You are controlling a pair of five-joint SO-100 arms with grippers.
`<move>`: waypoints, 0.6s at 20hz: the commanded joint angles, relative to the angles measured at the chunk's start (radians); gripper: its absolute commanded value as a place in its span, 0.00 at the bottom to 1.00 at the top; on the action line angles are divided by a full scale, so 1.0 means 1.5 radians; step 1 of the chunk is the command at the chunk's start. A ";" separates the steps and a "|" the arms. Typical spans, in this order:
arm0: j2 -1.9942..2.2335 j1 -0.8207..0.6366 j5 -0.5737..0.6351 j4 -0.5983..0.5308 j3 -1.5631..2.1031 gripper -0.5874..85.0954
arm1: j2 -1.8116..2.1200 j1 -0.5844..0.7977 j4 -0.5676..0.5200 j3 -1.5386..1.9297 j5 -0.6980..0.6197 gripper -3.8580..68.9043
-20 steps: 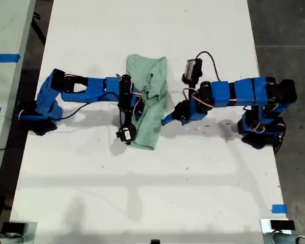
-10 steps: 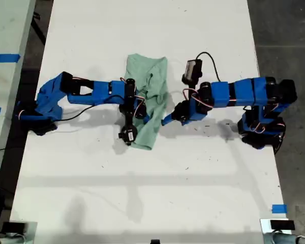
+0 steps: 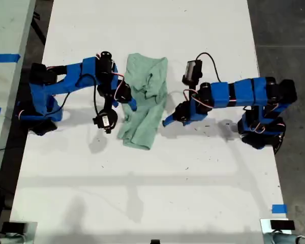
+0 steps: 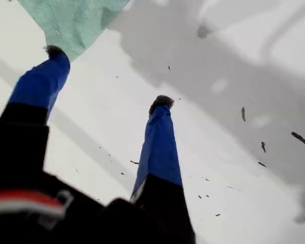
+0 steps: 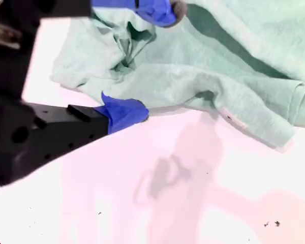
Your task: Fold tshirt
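The pale mint-green tshirt [image 3: 145, 101] lies crumpled in a long narrow strip on the white table [image 3: 152, 193], between the two blue arms. My first gripper [image 3: 165, 122] reaches in from the exterior view's right and stands open [image 4: 108, 76]. One of its fingertips [image 4: 53, 51] is at the tshirt's [image 4: 71, 20] edge, with bare table between the fingers. My second gripper [image 3: 131, 103] comes from the exterior view's left and is open [image 5: 148, 61]. One finger [image 5: 160, 10] hovers over the tshirt [image 5: 218, 71], the other [image 5: 124, 114] sits on the table at the cloth's edge.
Small dark specks [image 4: 300, 138] dot the table near my first gripper. A blue tape mark [image 3: 278, 208] sits near the table's front corner at the exterior view's right. Another pale surface with blue tape [image 3: 5, 57] lies at the exterior view's left, dark floor [image 3: 290, 30] at its right.
The second arm has drawn back toward the exterior view's left, from over the tshirt to its edge. The tshirt's lower part has spread slightly that way. The first arm has stayed put.
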 commanded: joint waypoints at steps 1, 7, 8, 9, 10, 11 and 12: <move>0.098 0.033 -0.022 0.104 0.029 0.27 | 0.054 -0.018 0.040 -0.081 0.011 0.46; 0.232 0.079 -0.086 0.055 0.207 0.28 | 0.085 -0.043 0.086 -0.117 0.039 0.46; 0.272 0.083 -0.094 0.021 0.261 0.28 | 0.086 -0.047 0.090 -0.119 0.043 0.46; 0.312 0.085 -0.100 -0.016 0.314 0.28 | 0.086 -0.050 0.094 -0.121 0.046 0.46; 0.341 0.087 -0.105 -0.039 0.351 0.27 | 0.086 -0.053 0.097 -0.122 0.049 0.46; 0.354 0.089 -0.107 -0.046 0.369 0.27 | 0.086 -0.054 0.098 -0.122 0.050 0.46; 0.356 0.091 -0.108 -0.046 0.372 0.27 | 0.086 -0.055 0.098 -0.122 0.051 0.46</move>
